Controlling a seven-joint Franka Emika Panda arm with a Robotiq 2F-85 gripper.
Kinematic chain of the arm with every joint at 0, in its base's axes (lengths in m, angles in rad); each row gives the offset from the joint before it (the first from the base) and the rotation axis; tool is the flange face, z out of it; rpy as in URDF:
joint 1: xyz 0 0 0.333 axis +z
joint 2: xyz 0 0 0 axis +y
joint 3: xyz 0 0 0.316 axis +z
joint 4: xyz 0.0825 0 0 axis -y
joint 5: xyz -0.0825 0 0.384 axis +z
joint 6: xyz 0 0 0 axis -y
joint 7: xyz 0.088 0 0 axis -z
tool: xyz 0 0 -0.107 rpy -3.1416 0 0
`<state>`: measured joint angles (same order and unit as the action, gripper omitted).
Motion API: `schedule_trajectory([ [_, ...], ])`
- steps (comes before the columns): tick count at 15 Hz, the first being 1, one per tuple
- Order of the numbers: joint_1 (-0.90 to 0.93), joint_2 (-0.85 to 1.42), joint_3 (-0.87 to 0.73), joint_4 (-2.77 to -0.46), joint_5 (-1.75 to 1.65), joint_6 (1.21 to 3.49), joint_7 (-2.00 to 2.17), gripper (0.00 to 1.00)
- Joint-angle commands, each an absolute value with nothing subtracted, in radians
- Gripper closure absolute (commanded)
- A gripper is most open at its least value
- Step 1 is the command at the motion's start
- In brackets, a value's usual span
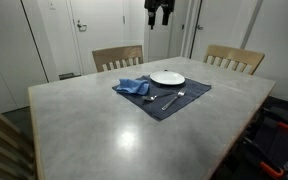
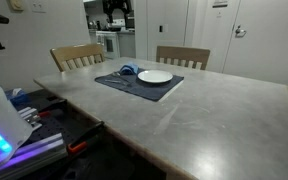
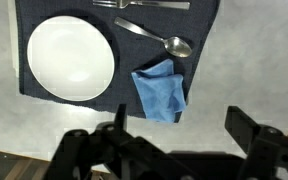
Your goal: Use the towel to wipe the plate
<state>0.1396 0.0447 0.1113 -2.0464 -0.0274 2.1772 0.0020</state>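
Note:
A white plate (image 1: 167, 78) (image 2: 155, 76) (image 3: 71, 56) sits on a dark placemat (image 1: 189, 100) (image 2: 134, 88) (image 3: 204, 25) on the far side of the table. A crumpled blue towel (image 1: 134, 87) (image 2: 127, 71) (image 3: 160, 90) lies next to the plate, partly on the placemat's edge. My gripper (image 1: 159, 12) (image 2: 117, 10) (image 3: 184, 125) hangs high above the table, open and empty, with the towel below and just ahead of its fingers in the wrist view.
A spoon (image 3: 159, 40) and a fork (image 3: 144, 4) lie on the placemat beside the plate. Two wooden chairs (image 1: 118, 57) (image 1: 234, 58) stand at the far side of the grey table (image 1: 104, 125) (image 2: 214, 120). Equipment sits on my black stand beside the table.

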Motion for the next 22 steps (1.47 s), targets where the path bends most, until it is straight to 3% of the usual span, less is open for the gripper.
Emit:
schedule_trajectory([
  [1,0.134,0.094,0.116,-2.008,-0.029,2.201,-0.009,0.0],
  [22,0.142,0.541,0.143,-1.729,0.008,2.302,-0.055,0.0],
])
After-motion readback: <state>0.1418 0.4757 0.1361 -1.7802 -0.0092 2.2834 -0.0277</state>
